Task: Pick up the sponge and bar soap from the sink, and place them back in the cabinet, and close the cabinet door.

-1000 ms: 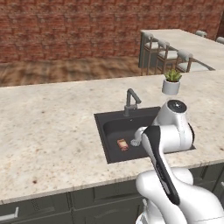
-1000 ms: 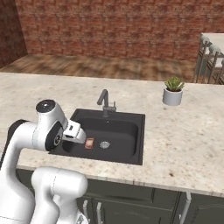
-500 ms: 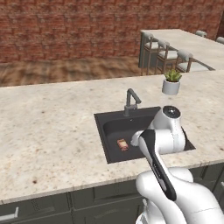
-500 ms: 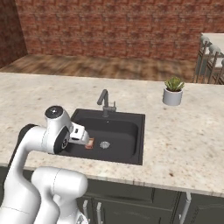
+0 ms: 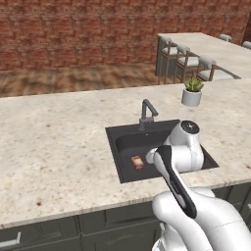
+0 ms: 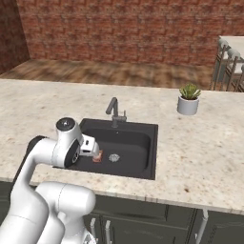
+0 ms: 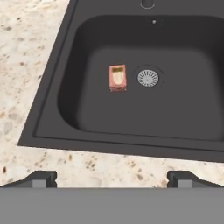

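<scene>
Speckled beige stone counter [image 5: 59, 147] with a dark charcoal rectangular sink [image 7: 183, 127] and the white arm's gripper [image 7: 111, 179] spread wide above its front rim
Grey metal faucet [image 5: 146, 112] stands at the sink's back edge; a small white pot with a green plant [image 6: 188, 99] sits near the counter's far edge; the flat orange-brown bar soap [image 7: 117, 78] lies on the basin floor just beside the round metal drain [image 7: 148, 77], apart from the fingertips [image 7: 43, 178], which hold nothing
</scene>
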